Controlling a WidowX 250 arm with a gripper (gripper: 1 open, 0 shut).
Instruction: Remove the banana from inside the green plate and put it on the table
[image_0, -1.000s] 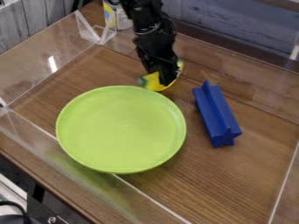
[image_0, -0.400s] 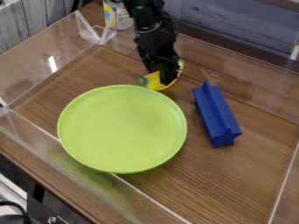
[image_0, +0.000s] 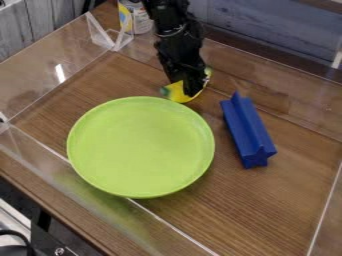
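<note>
- A blue star-profiled block (image_0: 249, 129) lies lengthwise on the wood-grain surface, toward the right side.
- Clear acrylic walls (image_0: 40, 65) edge the surface all round.
- Grey planks (image_0: 274, 25) run behind the far wall.

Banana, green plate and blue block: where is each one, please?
banana (image_0: 182, 95): camera view, yellow end below the tool.
green plate (image_0: 139, 147): camera view, bare centre.
blue block (image_0: 247, 128): camera view, middle of its top.

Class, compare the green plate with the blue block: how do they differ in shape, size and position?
The green plate is round and flat; the blue block is long and ridged. The plate is far bigger than the block. The plate sits centre-left, the block to its right. Both rest on the table.
</note>
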